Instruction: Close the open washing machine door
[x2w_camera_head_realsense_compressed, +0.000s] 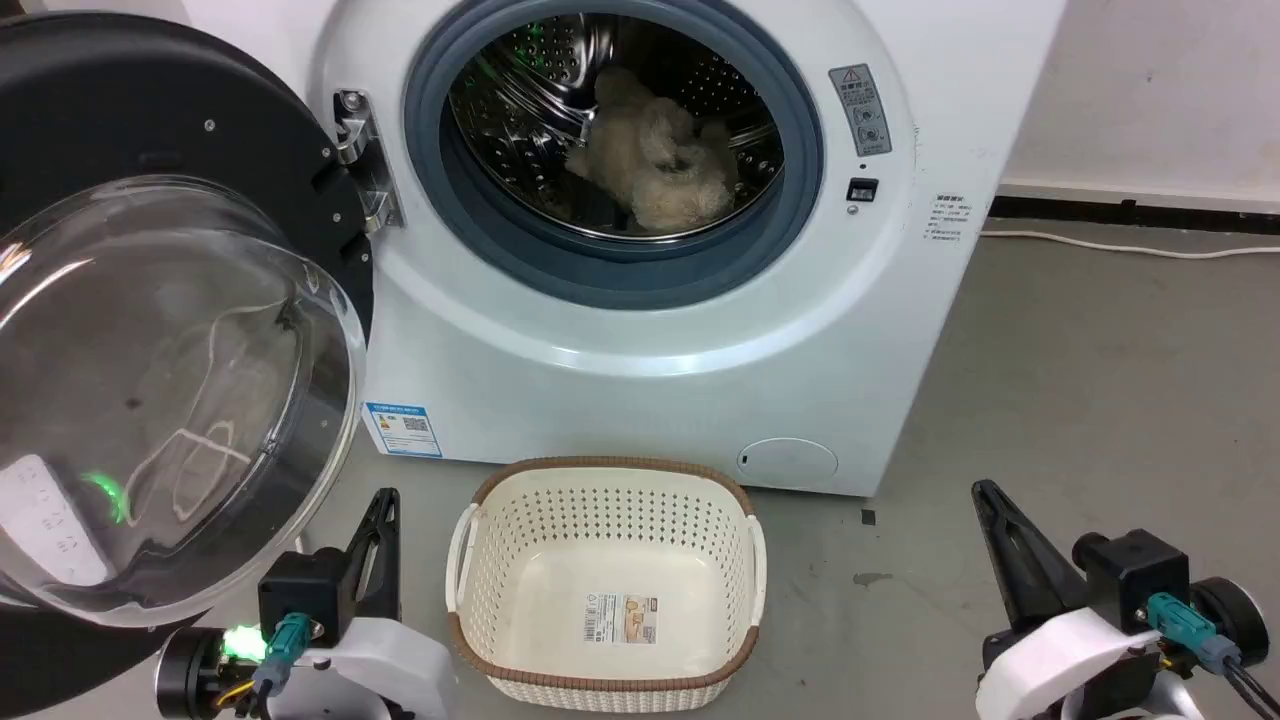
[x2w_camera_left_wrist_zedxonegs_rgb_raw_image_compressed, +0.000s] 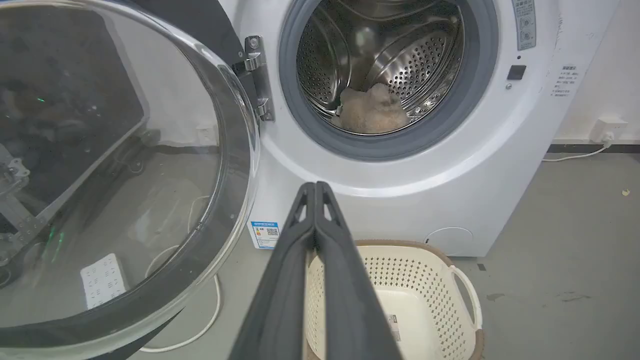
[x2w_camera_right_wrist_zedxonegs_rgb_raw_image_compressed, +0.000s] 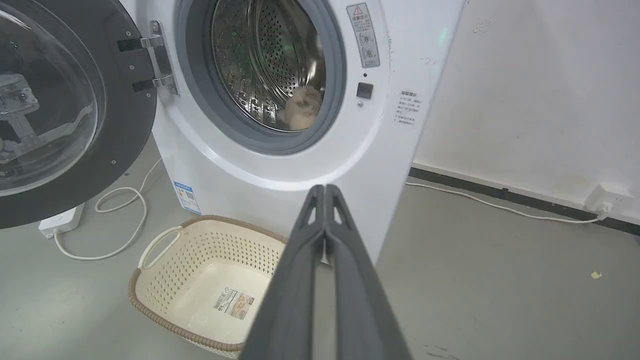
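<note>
My left gripper (x2w_camera_head_realsense_compressed: 388, 497) and right gripper (x2w_camera_head_realsense_compressed: 983, 490) are pinched shut, empty; the washing machine door (x2w_camera_head_realsense_compressed: 170, 380) stands wide open, untouched

- The left gripper (x2w_camera_head_realsense_compressed: 386, 500) sat at the lower left of the head view, closed and empty, pointing up and forward.
- The right gripper (x2w_camera_head_realsense_compressed: 985, 492) sat at the lower right, likewise closed and empty, its tip leaning slightly left.
- The white left wrist (x2w_camera_head_realsense_compressed: 395, 660) and right wrist (x2w_camera_head_realsense_compressed: 1050, 650) lay low, well apart.
- In each wrist view the dark fingers (x2w_camera_left_wrist_zedxonegs_rgb_raw_image_compressed: 345, 280) met at their tips.
</note>
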